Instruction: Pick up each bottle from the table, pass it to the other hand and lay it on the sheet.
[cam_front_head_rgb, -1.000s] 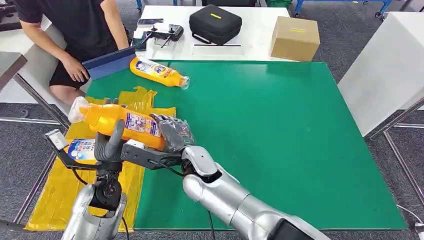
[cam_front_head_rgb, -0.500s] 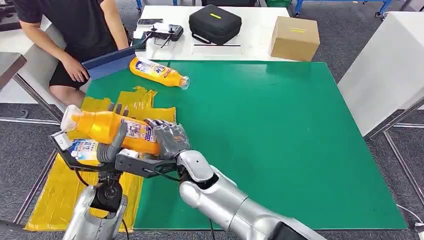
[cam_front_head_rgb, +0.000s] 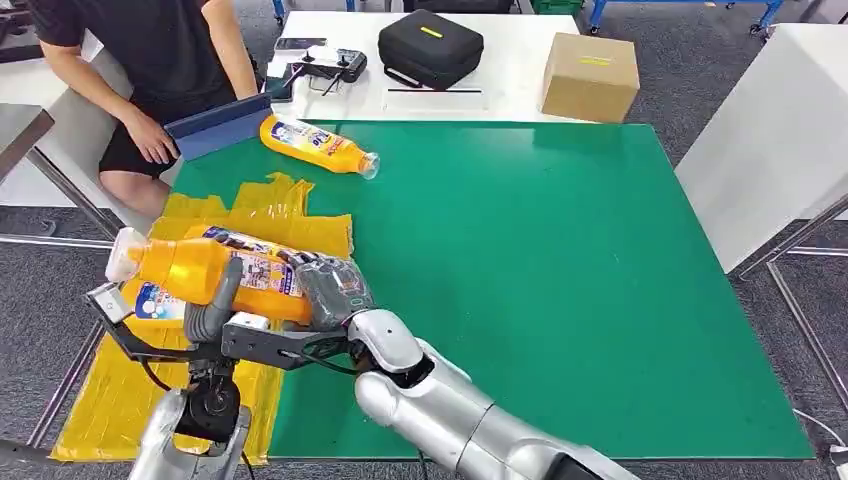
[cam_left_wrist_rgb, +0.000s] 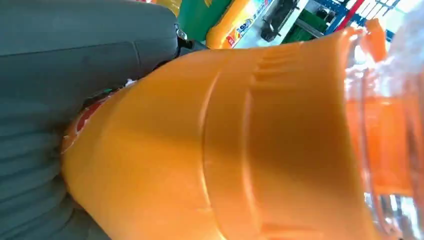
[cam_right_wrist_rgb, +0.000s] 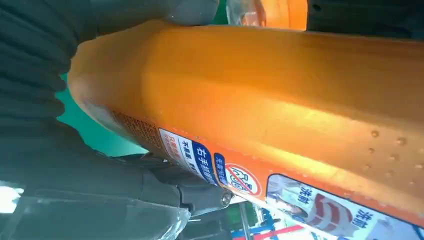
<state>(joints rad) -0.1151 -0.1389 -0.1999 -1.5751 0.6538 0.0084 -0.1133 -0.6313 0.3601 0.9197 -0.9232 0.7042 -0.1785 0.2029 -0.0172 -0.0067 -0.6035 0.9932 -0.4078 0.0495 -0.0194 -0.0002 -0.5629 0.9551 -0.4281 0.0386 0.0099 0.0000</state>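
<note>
An orange bottle (cam_front_head_rgb: 200, 272) with a clear cap pointing left hangs over the yellow sheet (cam_front_head_rgb: 300, 215), lying on its side. My left hand (cam_front_head_rgb: 215, 305) wraps its middle from below, and my right hand (cam_front_head_rgb: 330, 288) grips its base end. Up close, the left wrist view shows the bottle (cam_left_wrist_rgb: 240, 145) against the left hand (cam_left_wrist_rgb: 65, 60). In the right wrist view its labelled body (cam_right_wrist_rgb: 280, 105) lies in the right hand (cam_right_wrist_rgb: 40, 60). A second bottle (cam_front_head_rgb: 158, 300) with a blue label lies on the sheet under the held one. A third (cam_front_head_rgb: 318, 145) lies on the green table (cam_front_head_rgb: 560, 280) at the far left.
A person (cam_front_head_rgb: 150, 60) sits at the table's far left corner, one hand on a blue board (cam_front_head_rgb: 215, 125). Behind the green table a white table carries a black case (cam_front_head_rgb: 430, 45) and a cardboard box (cam_front_head_rgb: 590, 75). Another white table (cam_front_head_rgb: 770, 120) stands to the right.
Both hands have carried the held bottle left and down, closer to the yellow sheet and over the bottle lying there. The far bottle and the person have not moved.
</note>
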